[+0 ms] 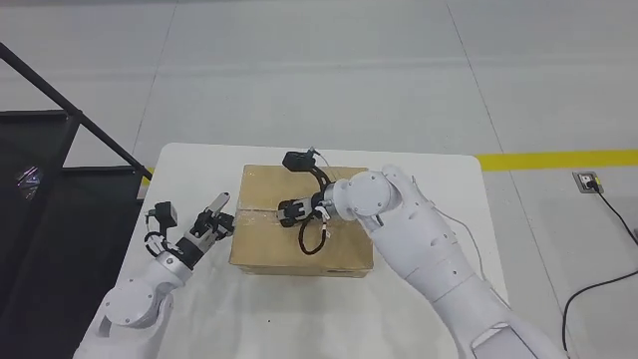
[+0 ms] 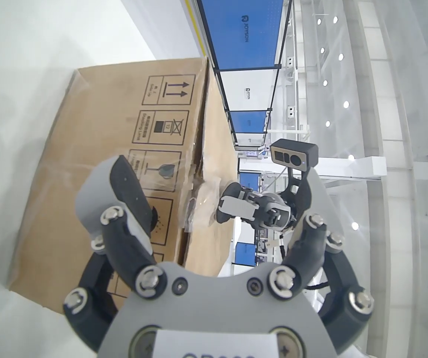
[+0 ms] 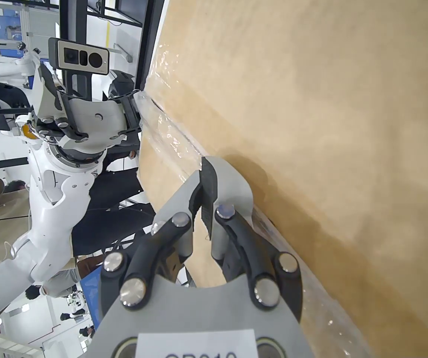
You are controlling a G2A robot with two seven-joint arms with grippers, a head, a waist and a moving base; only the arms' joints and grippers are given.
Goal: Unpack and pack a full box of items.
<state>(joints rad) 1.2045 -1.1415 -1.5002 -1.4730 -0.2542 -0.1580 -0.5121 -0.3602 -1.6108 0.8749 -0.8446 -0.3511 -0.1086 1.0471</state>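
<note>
Hiding interior: taped-shut box (image 1: 261,244); right jaws closed.

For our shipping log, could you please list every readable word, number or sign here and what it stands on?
Cardboard box side, sign: two upward arrows.
Same side, sign: crossed-out stack.
Same side, sign: wine glass.
Captions beside them: too small to read.
Labels on left gripper and right gripper: cut off.
Blue panel: a brand logo.

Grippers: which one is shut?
The right gripper, its grey black-padded fingers pressed together over the taped seam of the brown cardboard box; the left gripper stands wide open beside the box.
</note>
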